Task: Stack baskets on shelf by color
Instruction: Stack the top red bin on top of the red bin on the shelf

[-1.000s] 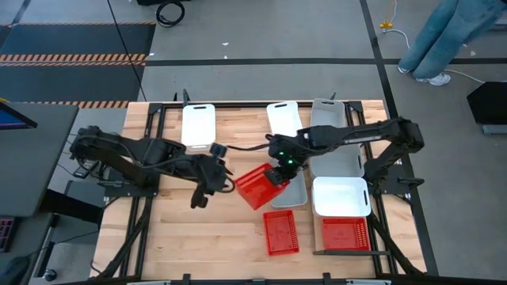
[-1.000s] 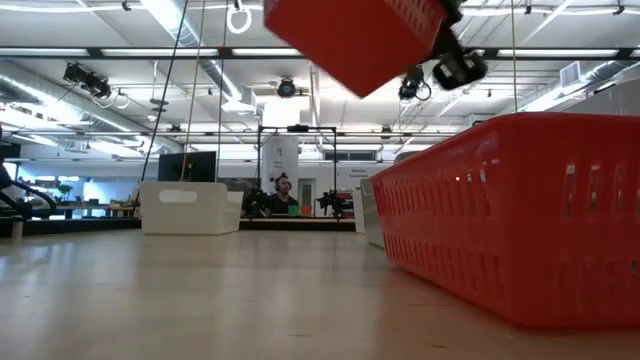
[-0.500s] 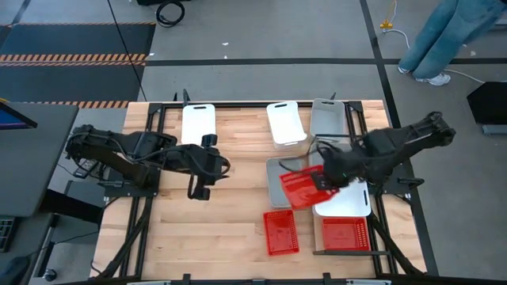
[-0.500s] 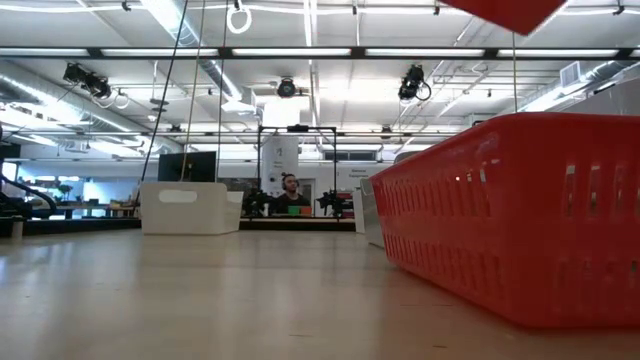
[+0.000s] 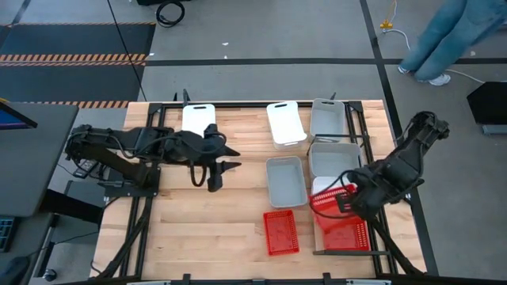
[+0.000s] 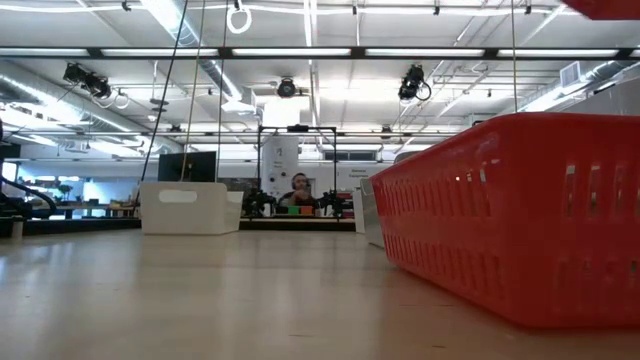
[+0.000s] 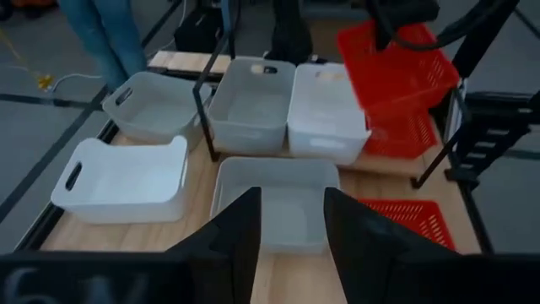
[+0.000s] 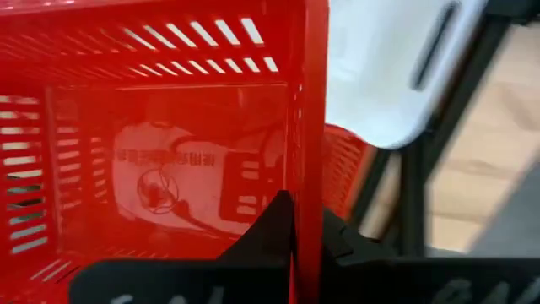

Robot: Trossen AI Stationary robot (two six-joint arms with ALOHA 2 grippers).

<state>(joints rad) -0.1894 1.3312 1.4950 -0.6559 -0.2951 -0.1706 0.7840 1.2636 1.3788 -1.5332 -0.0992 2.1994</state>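
My right gripper (image 5: pixel 342 202) is shut on a red mesh basket (image 5: pixel 329 199), carried above the row at the table's right side: a grey basket (image 5: pixel 333 157), a white basket (image 5: pixel 318 184) and a red basket (image 5: pixel 346 235). The shelf beneath that row is hidden under the baskets. A third red basket (image 5: pixel 281 232) and a grey one (image 5: pixel 286 180) stand on the tabletop. Two white baskets (image 5: pixel 198 119) (image 5: pixel 286 123) and a grey one (image 5: pixel 328 119) sit along the far edge. My left gripper (image 5: pixel 228 158) hangs open left of the middle, nothing between its fingers (image 7: pixel 245 232). My right gripper holds the red basket by one side wall (image 8: pixel 310 181), at its rim, one finger inside and one outside. The fingers come from above, pointing down. The basket (image 7: pixel 396 59) hangs tilted and clear, over the red basket and the white one in the row.
Black frame rails (image 5: pixel 380 237) run along both table sides, and a bar (image 5: pixel 341 253) crosses in front of the near right red basket. Bare tabletop (image 5: pixel 206 229) lies at the near left. A person's legs (image 5: pixel 444 39) stand on the floor beyond the far right corner.
My right gripper has carried the red basket from the table's middle toward the right edge and somewhat nearer, turning it about on the way; it now hangs over the right row. My left gripper has risen, gone a little toward the far edge and rolled.
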